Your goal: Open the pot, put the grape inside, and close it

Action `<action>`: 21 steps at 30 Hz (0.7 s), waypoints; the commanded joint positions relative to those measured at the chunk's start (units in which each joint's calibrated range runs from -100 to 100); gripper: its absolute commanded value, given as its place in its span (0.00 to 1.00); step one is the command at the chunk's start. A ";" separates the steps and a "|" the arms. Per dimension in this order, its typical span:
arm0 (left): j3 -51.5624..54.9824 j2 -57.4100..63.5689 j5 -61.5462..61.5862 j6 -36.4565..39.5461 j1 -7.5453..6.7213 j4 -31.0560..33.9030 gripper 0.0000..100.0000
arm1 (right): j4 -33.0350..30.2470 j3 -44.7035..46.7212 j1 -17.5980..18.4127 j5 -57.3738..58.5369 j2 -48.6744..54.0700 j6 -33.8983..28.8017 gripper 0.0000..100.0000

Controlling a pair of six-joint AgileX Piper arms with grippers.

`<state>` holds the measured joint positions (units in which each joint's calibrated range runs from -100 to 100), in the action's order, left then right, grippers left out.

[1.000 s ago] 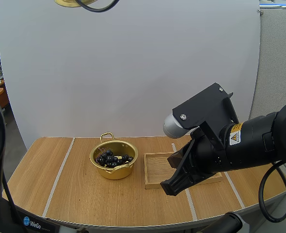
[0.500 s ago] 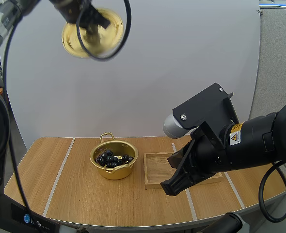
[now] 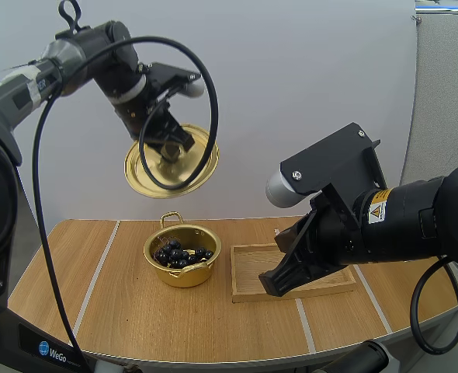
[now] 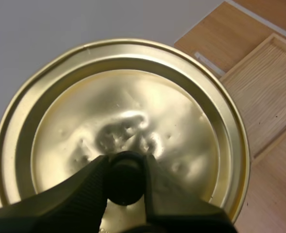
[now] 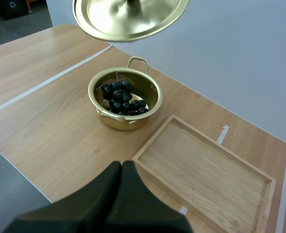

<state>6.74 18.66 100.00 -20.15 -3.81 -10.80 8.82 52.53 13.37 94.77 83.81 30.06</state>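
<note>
Grapes (image 3: 181, 254), a dark bunch, lie in the round golden metal pot (image 3: 184, 277), and our left gripper (image 3: 168, 149), clamped on the knob (image 4: 125, 180) of the flat golden lid (image 3: 192, 167), has brought it down above the pot for closing, while our right gripper (image 5: 122, 170) is closed on nothing.

Left fingers (image 4: 80, 194) raised and pinching, right fingers (image 5: 109, 199) low, pressed together
</note>
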 commanded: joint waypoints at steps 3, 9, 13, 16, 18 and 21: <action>11.91 0.45 -11.11 -4.09 -0.05 -2.87 0.00 | -0.16 0.06 -0.21 -1.77 0.37 0.19 0.00; 15.52 -1.87 -13.43 -5.31 -0.05 -3.44 0.00 | -0.05 0.06 -0.21 -1.76 0.37 0.19 0.00; 15.52 -5.73 -13.24 -5.31 -0.05 -3.44 0.00 | 0.47 0.06 -0.21 -1.76 0.37 0.19 0.00; 15.52 -9.05 -13.20 -5.31 -0.05 -3.44 0.00 | 0.59 0.06 -0.21 -1.76 0.37 0.19 0.00; 15.52 -11.37 -13.20 -5.31 -0.05 -3.44 0.00 | 0.59 0.06 -0.21 -1.58 0.37 0.19 0.00; 15.52 -14.98 -13.52 -5.31 -0.05 -3.44 0.00 | 0.59 0.06 -0.21 -1.08 0.37 0.19 0.00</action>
<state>22.06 8.25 87.96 -25.23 -3.81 -13.21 8.94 52.53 13.37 94.08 83.81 30.06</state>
